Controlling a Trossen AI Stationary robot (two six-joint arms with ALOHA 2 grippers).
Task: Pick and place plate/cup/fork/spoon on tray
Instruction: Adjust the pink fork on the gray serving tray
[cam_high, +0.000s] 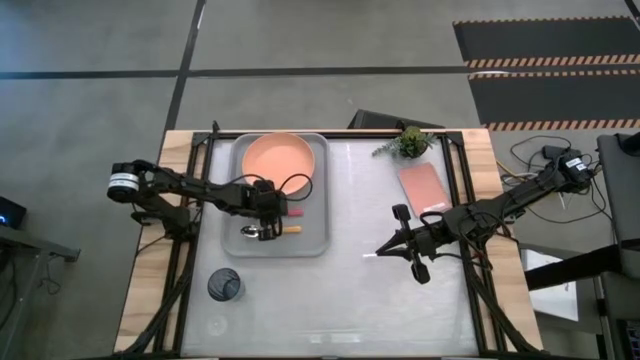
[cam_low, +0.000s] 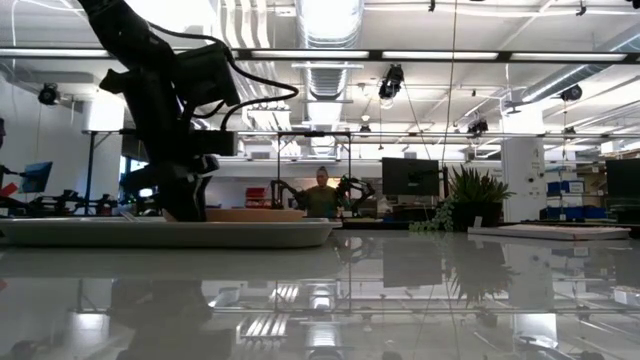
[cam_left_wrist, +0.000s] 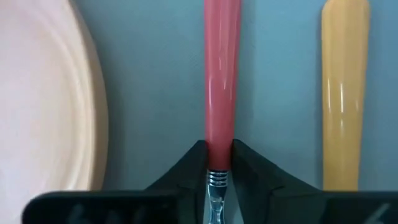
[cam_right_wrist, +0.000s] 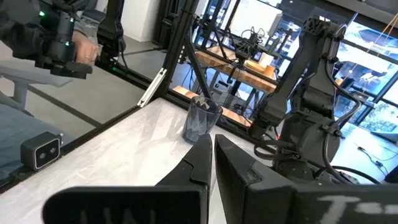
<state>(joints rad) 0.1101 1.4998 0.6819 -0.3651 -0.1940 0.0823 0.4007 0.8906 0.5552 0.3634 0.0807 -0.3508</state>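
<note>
The light-grey tray (cam_high: 318, 215) lies at the table's far left and holds the salmon-orange plate (cam_high: 283, 160). The spoon (cam_high: 272, 232), with its orange-yellow handle (cam_left_wrist: 343, 93), lies on the tray floor. Beside it is the fork (cam_high: 296, 212) with its pink-red handle. My left gripper (cam_high: 268, 212) is down in the tray, shut on the fork. The dark cup (cam_high: 224, 285) stands on the table in front of the tray, and also shows in the right wrist view (cam_right_wrist: 201, 119). My right gripper (cam_high: 380, 252) is shut and empty over the table's middle. My left gripper pinches the fork between its two fingers where the pink-red handle meets the ribbed metal neck (cam_left_wrist: 218, 163). The fingers point down from above and lie across the fork. The fork lies level along the tray floor, parallel to the spoon. Whether it rests on the tray or is just clear of it, I cannot tell.
A pink rectangular slab (cam_high: 422, 187) and a small green plant (cam_high: 408, 142) sit at the table's far right. The plate's rim (cam_left_wrist: 81, 93) is close beside the fork. Black frame rails run along the left and right sides of the table.
</note>
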